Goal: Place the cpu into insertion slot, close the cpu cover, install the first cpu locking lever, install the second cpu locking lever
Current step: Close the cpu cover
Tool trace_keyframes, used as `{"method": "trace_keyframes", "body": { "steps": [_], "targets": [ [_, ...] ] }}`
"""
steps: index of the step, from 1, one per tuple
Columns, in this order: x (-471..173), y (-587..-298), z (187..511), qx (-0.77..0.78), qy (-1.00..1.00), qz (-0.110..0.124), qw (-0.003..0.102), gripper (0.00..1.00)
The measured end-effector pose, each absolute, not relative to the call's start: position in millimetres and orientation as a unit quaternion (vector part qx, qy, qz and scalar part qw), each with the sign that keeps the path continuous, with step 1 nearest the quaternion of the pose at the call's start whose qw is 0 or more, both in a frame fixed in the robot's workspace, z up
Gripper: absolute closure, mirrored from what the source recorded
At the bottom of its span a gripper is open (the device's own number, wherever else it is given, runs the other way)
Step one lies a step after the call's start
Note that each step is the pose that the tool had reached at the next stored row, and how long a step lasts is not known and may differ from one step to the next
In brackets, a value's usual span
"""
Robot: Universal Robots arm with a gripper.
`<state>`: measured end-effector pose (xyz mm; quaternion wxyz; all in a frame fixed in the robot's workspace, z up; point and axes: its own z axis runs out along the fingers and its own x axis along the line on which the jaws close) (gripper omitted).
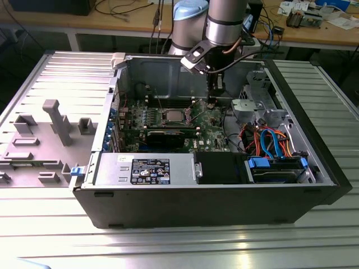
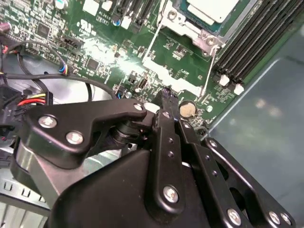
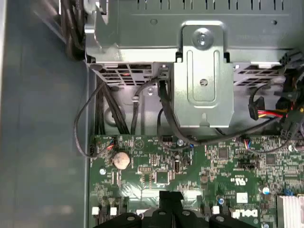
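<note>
The cpu (image 2: 211, 8) has a dull silver top and lies in the insertion slot (image 1: 173, 116) on the green board. The cpu cover (image 2: 190, 27) stands open, raised on the gripper's side of the socket. A thin wire lever stands up on the exterior view's left of the socket, not latched. My gripper (image 2: 166, 97) hangs low over the board beside the socket, on the exterior view's right of it (image 1: 212, 102). Its black fingers (image 3: 171, 199) are together with nothing between them, close to the raised cover's free edge and a coin battery (image 2: 187, 109).
The open computer case (image 1: 314, 168) surrounds the board. A grey metal drive cage (image 3: 204, 80) and black cables (image 3: 95, 114) stand just past the board's edge. Black memory slots (image 2: 256, 33) flank the socket. Orange and blue cables (image 1: 269, 140) lie on the exterior view's right.
</note>
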<state>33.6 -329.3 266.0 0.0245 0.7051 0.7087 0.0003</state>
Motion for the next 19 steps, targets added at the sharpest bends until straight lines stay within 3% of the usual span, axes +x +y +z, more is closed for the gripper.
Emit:
{"method": "trace_keyframes", "body": {
  "steps": [3,19],
  "targets": [
    [38.9,-329.2,250.6,0.701,0.713,-0.003,0.021,0.89],
    [35.1,-329.2,250.6,0.701,0.713,-0.003,0.021,0.89]
  ]
}}
